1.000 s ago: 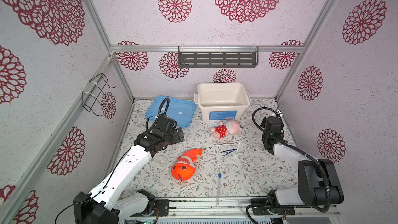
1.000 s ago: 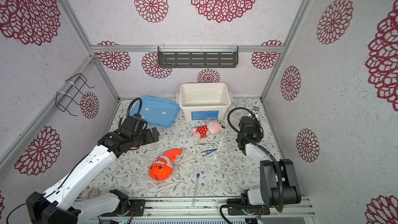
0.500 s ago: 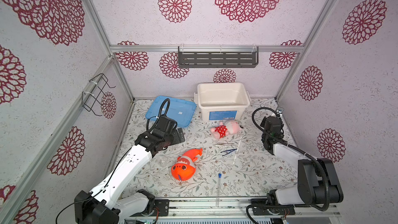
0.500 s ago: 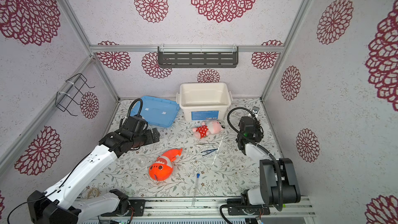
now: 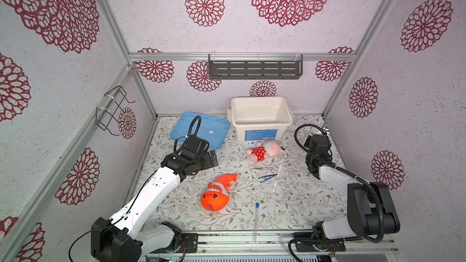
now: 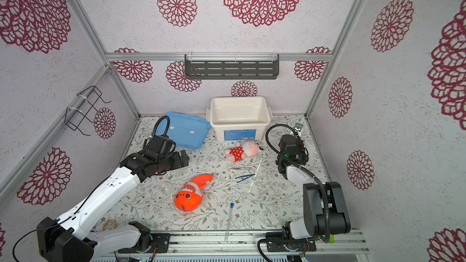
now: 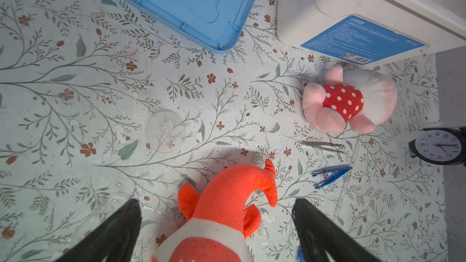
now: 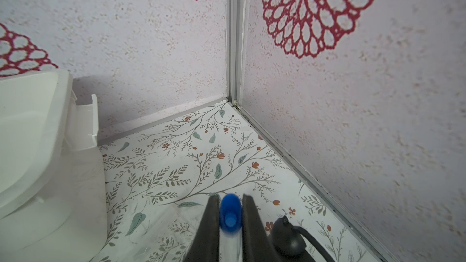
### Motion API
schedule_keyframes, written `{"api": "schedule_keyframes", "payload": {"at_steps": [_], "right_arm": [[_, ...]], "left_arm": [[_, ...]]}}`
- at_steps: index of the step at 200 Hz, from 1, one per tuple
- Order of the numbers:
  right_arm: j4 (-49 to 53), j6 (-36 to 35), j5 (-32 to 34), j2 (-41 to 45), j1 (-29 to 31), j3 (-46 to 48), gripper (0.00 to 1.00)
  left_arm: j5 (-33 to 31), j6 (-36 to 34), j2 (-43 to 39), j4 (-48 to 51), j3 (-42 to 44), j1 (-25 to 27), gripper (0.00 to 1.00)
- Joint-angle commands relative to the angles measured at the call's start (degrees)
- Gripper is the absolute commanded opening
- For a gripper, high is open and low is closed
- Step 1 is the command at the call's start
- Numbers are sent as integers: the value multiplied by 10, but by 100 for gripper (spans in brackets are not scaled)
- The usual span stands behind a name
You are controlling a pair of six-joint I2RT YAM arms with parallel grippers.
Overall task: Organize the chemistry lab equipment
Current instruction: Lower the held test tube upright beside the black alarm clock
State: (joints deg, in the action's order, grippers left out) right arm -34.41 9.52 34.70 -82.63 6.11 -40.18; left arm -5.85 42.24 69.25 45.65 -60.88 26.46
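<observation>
Gripping one capped tube [image 8: 229, 213], one loose tube [image 5: 256, 221], one tweezers [image 5: 267, 177]

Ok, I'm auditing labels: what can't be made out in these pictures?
Right wrist view: clear blue-capped tube in right gripper, body blurred, cut off by the bottom edge.
Both top views: right gripper's jaws hidden under its black wrist.
In a top view: clear round glassware, too faint for its shape.

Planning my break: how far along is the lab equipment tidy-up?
Done: nothing visible in the white bin. In hand: right pincer shut on a blue-capped tube; left pincer open, empty. Left: second tube, tweezers, metal tool, white rod, round glassware, all on the table.
</observation>
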Motion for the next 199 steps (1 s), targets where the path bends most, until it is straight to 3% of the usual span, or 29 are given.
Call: {"api": "schedule_keyframes", "payload": {"at_steps": [1,199], "right_arm": [[-8,-4,9,16,3,10,15],[27,-12,-13,72,19,47,19]], "left_arm": [[2,13,-4,-13,5,-2,97],[5,21,-30,-24,27,-2,97]]}}
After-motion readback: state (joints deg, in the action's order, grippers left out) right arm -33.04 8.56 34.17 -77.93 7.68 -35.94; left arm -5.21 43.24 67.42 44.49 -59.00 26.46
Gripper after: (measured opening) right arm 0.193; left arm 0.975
